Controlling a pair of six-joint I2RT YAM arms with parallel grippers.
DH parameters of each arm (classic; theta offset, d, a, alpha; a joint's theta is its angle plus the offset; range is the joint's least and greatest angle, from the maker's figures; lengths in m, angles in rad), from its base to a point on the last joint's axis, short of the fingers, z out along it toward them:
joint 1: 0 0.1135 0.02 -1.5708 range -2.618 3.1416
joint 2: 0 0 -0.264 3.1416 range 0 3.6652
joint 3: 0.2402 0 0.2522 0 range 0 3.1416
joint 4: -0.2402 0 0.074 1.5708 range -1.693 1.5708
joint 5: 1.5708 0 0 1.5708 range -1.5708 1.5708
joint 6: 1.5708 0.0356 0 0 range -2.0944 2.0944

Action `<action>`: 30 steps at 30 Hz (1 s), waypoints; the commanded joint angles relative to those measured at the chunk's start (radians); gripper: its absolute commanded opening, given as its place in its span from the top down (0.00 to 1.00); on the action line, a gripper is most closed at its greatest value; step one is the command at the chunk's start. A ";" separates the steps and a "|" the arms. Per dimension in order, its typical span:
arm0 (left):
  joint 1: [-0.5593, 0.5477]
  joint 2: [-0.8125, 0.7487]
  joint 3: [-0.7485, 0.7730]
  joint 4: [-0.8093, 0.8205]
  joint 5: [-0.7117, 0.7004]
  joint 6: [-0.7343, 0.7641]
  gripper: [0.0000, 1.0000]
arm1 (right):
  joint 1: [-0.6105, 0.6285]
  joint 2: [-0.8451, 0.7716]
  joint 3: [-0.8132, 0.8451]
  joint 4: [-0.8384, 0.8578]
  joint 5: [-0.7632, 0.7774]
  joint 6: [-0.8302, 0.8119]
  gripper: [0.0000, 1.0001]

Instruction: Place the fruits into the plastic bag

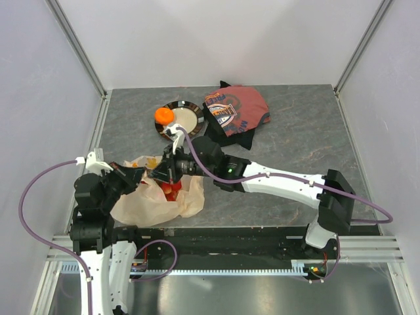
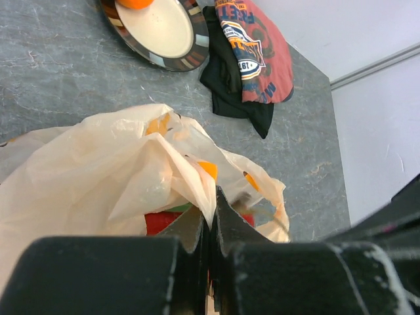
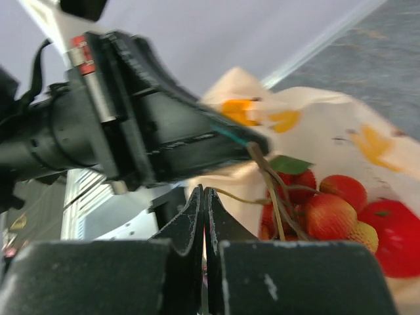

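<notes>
Plastic bag (image 1: 141, 209) sits crumpled at lower left of the top view, on the counter (image 1: 295, 131), just ahead of the left arm's base.

Left hand (image 2: 211, 215): fingers pressed together, pinching a fold of the bag's rim. The film runs straight into the tips.

Right hand (image 3: 204, 194): also pressed together, tips at the bag mouth, right across from the left hand. A thin stem from the red berries (image 3: 328, 213) runs up to its tips; can't tell if it's actually pinched.

Inside the bag: the berry cluster with a green leaf (image 3: 289, 164), plus a larger red apple (image 3: 397, 239) at the right edge of the right wrist view.

Orange (image 1: 164, 115) not bagged. It sits on the left rim of the plate (image 2: 169, 33), upper centre of the top view. Printed red cloth (image 1: 236, 110) lies just right of the plate, against its edge.
</notes>
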 commanded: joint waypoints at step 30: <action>0.001 -0.026 0.041 -0.033 -0.081 0.013 0.98 | -0.092 0.123 -0.044 0.026 0.060 0.137 0.99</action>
